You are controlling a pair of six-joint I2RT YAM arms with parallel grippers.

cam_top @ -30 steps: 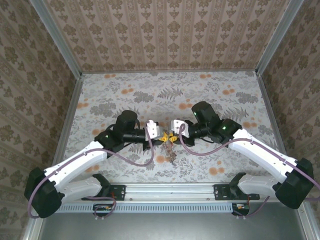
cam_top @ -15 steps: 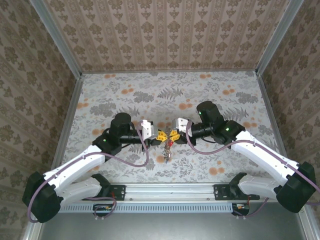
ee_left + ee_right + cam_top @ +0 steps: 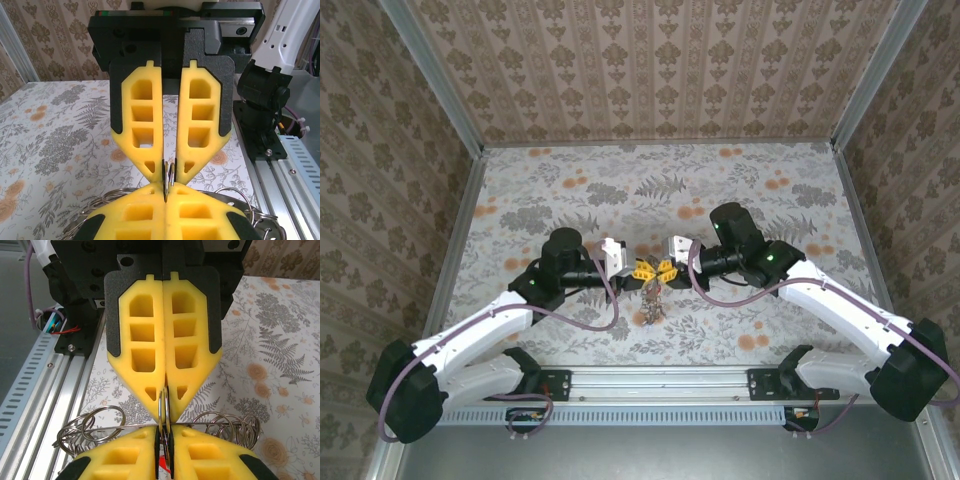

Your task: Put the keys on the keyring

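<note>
Both arms reaching inward, left gripper (image 3: 643,269) and right gripper (image 3: 664,268) tip to tip — left pinched closed, right slightly open

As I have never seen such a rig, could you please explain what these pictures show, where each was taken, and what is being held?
These are two robot arms bolted at the near edge of a flowered table. The wide picture looks down from above and behind: left arm on the left, right arm on the right. The other two come from a camera on each wrist; each shows its own yellow jaws at the bottom and the other arm's jaws facing them. The left jaws and the right jaws meet tip to tip, the left pinching a thin metal ring, the right slightly open around it. More small rings fan out beside it, and a bunch of keys sits just below the jaws in the wide picture.
</note>
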